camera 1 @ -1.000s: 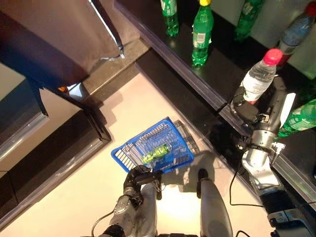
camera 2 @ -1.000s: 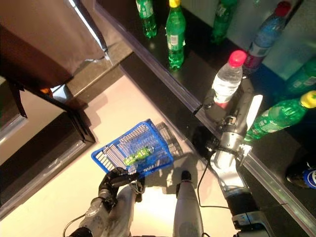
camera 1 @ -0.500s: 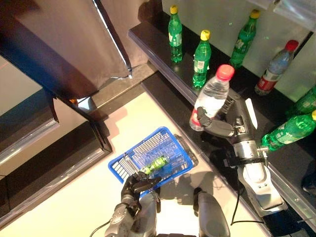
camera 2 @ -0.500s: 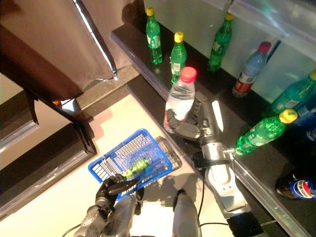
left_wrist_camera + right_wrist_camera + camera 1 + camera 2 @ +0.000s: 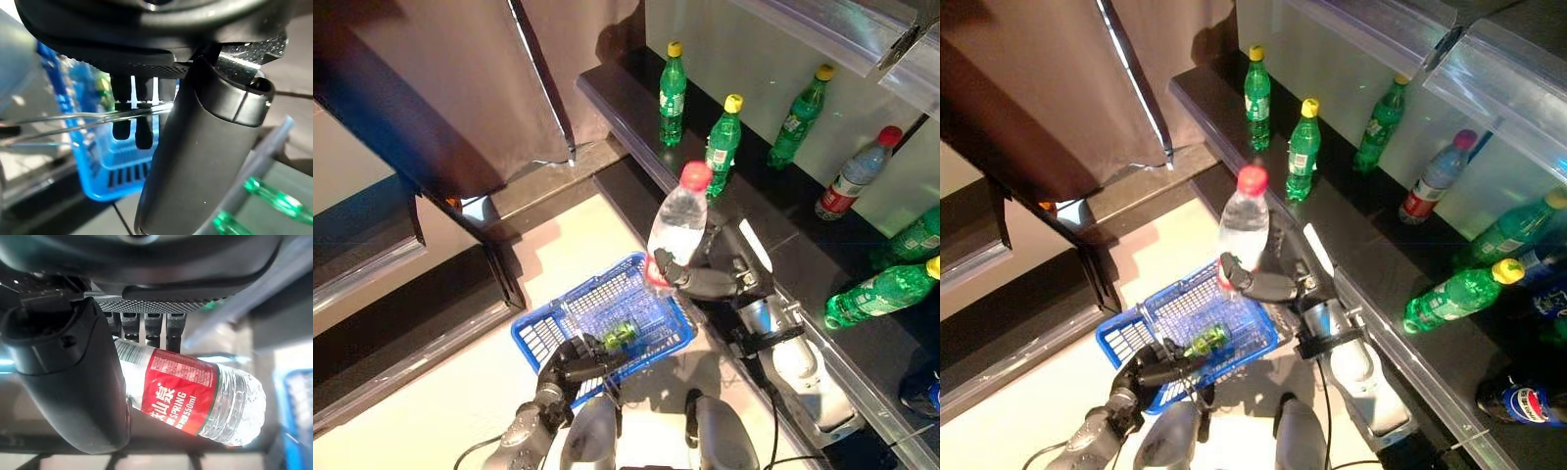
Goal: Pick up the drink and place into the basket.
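The right hand [image 5: 724,277] has carried the water bottle [image 5: 677,223] off the dark shelf [image 5: 803,211] to just above the blue basket [image 5: 548,333]. Fingers wrap it; upright, red cap up. Left hand [image 5: 570,364] grips the basket's wire handle.

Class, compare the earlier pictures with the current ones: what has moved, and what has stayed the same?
The right robot hand, shut on the water bottle, carried it from the shelf edge to above the blue basket. The left robot hand still holds the basket's handle, and the green bottle still lies inside.
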Tool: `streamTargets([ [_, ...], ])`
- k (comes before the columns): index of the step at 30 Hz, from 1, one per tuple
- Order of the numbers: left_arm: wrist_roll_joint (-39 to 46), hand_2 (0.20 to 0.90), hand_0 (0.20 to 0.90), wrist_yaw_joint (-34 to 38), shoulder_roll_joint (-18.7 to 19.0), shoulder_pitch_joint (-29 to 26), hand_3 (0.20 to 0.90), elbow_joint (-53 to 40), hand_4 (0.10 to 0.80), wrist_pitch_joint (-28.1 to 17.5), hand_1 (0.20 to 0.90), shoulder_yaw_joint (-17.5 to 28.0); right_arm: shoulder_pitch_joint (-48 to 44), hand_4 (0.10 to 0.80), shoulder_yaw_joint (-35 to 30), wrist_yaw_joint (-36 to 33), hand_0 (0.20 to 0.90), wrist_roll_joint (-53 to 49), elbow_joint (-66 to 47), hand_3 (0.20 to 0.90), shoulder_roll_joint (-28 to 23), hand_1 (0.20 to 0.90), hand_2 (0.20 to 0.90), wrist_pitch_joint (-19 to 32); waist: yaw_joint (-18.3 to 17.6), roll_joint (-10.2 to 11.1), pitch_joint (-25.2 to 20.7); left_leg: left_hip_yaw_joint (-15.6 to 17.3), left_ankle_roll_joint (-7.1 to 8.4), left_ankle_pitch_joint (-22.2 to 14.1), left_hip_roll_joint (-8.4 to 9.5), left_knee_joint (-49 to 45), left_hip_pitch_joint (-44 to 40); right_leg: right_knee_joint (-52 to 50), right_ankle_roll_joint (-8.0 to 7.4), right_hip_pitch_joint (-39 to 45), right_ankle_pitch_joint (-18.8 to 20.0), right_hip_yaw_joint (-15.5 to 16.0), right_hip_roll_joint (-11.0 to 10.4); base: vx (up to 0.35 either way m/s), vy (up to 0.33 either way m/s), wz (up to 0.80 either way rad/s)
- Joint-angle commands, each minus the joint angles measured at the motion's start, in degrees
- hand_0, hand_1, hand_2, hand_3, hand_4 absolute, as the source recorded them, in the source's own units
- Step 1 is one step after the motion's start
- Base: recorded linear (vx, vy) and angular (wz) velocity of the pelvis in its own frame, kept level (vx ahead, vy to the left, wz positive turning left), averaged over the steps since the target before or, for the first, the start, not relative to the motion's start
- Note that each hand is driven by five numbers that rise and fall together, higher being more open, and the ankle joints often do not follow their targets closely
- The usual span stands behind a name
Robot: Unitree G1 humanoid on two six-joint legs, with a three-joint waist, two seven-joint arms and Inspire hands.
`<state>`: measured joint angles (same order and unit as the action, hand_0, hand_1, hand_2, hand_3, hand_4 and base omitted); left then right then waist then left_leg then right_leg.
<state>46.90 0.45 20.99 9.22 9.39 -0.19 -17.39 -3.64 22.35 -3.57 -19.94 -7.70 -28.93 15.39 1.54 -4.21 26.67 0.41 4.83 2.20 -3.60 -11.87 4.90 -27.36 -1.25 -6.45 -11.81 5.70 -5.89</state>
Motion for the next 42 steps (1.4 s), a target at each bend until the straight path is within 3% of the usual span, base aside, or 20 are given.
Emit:
streamTargets([
  [1,4.3,0.3,0.3,-0.6,4.1,-3.1,0.2,-18.2,0.1,-6.1,0.3,0.7,-6.1,0.1,2.2,0.1,0.3,-0.8,-4.6,0.2,4.5,0.3,0.3,9.3,1.8,0.7,-6.2,-2.3,-3.64,3.1,4.69,-4.1,5.6,16.2,-0.37,4.2,13.3,0.3,0.2,-0.13,0.025,0.1],
  [5,9.4,0.3,0.3,-0.1,5.6,-5.8,0.2,-22.5,0.1,-3.9,0.3,0.3,-8.1,0.1,5.2,-0.4,0.3,-0.7,0.2,0.2,5.2,0.3,0.3,10.3,2.5,0.3,-4.8,-3.2,-3.44,3.3,5.22,-3.5,6.1,16.7,-0.58,4.0,13.3,1.1,-0.1,-0.104,0.017,0.1],
  [16,23.3,0.3,0.3,-6.8,8.7,-14.1,0.2,-28.2,0.1,2.6,0.3,-2.7,-17.7,0.1,10.2,-3.3,0.3,1.9,8.0,0.2,7.3,0.3,0.3,12.8,4.4,-0.6,-3.5,-5.9,-3.15,2.7,6.51,-1.7,5.9,18.5,-1.26,4.6,13.5,2.7,-1.0,-0.044,0.012,0.14],
  [22,23.0,0.3,0.3,-7.3,9.4,-18.3,0.2,-27.8,0.1,1.3,0.3,-5.2,-21.6,0.1,12.3,-4.2,0.3,6.1,9.4,0.2,7.8,0.3,0.3,11.1,4.7,-0.3,-3.5,-6.0,-3.09,2.5,6.53,-0.5,5.7,19.9,-1.79,4.7,13.7,3.2,-1.0,-0.045,0.001,0.08],
  [25,22.7,0.3,0.3,-8.1,10.0,-19.0,0.2,-27.6,0.1,1.0,0.3,-5.4,-22.2,0.1,13.9,-5.2,0.3,13.3,10.9,0.2,6.0,0.3,0.3,9.4,5.0,0.1,-3.7,-6.1,-3.03,2.3,6.57,-0.1,5.7,20.5,-2.01,4.9,13.6,3.6,-1.2,-0.027,-0.013,0.1],
  [28,25.2,0.3,0.3,-10.9,12.7,-19.8,0.2,-28.1,0.1,1.6,0.3,-5.2,-23.9,0.1,17.0,-10.3,0.3,25.5,12.9,0.2,0.1,0.3,0.3,5.3,5.6,0.6,-4.2,-6.3,-2.89,2.0,6.45,0.2,5.5,21.4,-2.27,5.5,13.6,4.1,-1.5,-0.014,-0.028,0.08],
  [35,26.0,0.3,0.3,-14.2,16.0,-24.5,0.2,-27.2,0.1,2.3,0.3,-9.1,-32.5,0.1,23.8,-11.0,0.3,37.0,18.8,0.2,-5.9,0.3,0.3,1.2,6.9,1.3,-4.3,-6.5,-2.39,1.6,6.43,0.1,5.4,22.6,-2.47,6.7,13.7,5.0,-1.6,-0.019,-0.045,0.08],
  [42,26.7,0.3,0.3,-13.2,18.3,-26.0,0.2,-27.4,0.1,1.2,0.3,-11.0,-34.9,0.1,28.7,-12.7,0.3,41.4,20.2,0.2,-12.0,0.3,0.3,-1.8,7.5,2.2,-5.1,-6.8,-2.09,1.5,6.3,0.5,5.1,23.3,-2.86,7.5,13.8,5.1,-1.5,0.005,-0.031,0.07],
])
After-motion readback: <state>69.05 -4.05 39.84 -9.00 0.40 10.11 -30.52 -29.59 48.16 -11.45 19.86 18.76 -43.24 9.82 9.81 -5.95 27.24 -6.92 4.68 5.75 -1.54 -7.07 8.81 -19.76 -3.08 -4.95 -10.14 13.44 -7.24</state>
